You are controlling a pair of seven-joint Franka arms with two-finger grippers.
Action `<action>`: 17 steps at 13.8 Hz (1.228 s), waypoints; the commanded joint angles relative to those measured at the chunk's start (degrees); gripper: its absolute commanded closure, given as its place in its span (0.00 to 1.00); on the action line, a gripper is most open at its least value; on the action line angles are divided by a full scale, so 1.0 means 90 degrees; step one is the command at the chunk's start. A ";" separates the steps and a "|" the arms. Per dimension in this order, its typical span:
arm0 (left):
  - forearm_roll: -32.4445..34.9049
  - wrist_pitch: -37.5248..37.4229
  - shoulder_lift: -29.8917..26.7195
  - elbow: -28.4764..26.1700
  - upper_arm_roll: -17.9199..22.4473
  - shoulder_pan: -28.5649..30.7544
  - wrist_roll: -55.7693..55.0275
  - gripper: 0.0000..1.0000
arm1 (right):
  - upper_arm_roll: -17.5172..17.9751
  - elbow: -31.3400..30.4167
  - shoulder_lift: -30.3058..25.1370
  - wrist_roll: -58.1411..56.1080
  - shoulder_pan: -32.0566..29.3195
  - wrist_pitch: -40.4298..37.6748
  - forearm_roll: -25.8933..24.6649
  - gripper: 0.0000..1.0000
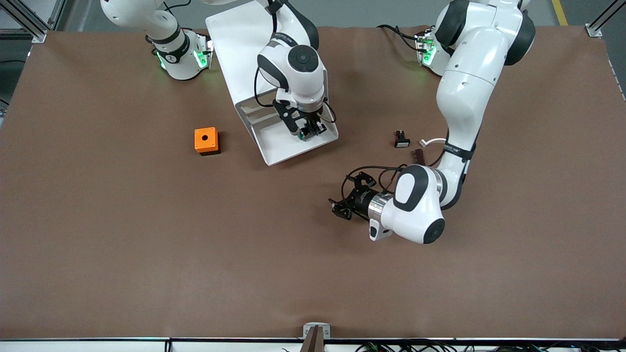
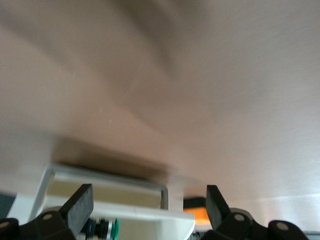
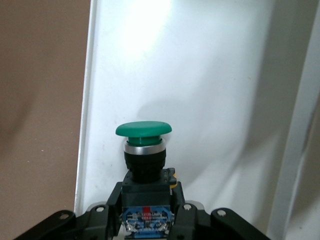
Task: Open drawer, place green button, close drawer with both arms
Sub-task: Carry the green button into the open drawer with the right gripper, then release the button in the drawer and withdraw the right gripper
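Right gripper: your black two-finger right gripper (image 1: 309, 131) hangs over the pulled-out drawer, its fingers clenched on the button's body.
Button: you see the small push button with a round green cap and black-and-blue body (image 3: 144, 155) held in that grip, cap pointing away from the wrist, above the drawer's white floor and close to one of its side walls; whether it touches the floor you cannot tell.
Drawer: the shallow white bottom drawer (image 1: 281, 146) stands open, drawn out of the big white boxy cabinet (image 1: 234, 44) toward the front camera.
Left gripper: your black two-finger left gripper (image 1: 344, 205) is moving well above the bare brown table (image 1: 146, 244), nearer the front camera than the drawer, fingers spread wide and grasping nothing.
Orange box: the orange box with a round hole (image 1: 206, 140) sits beside the drawer, toward the right arm's end of the table.
Black button: the black button with a white rectangular face (image 1: 401, 140) lies toward the left arm's end, well apart from the drawer.
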 commanded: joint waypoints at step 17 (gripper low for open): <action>0.3579 0.1360 -0.0809 -0.0170 0.0076 -0.1046 0.0389 0.01 | -0.0172 0.1584 -0.0927 -0.5073 -0.2393 -0.3529 -0.0423 0.00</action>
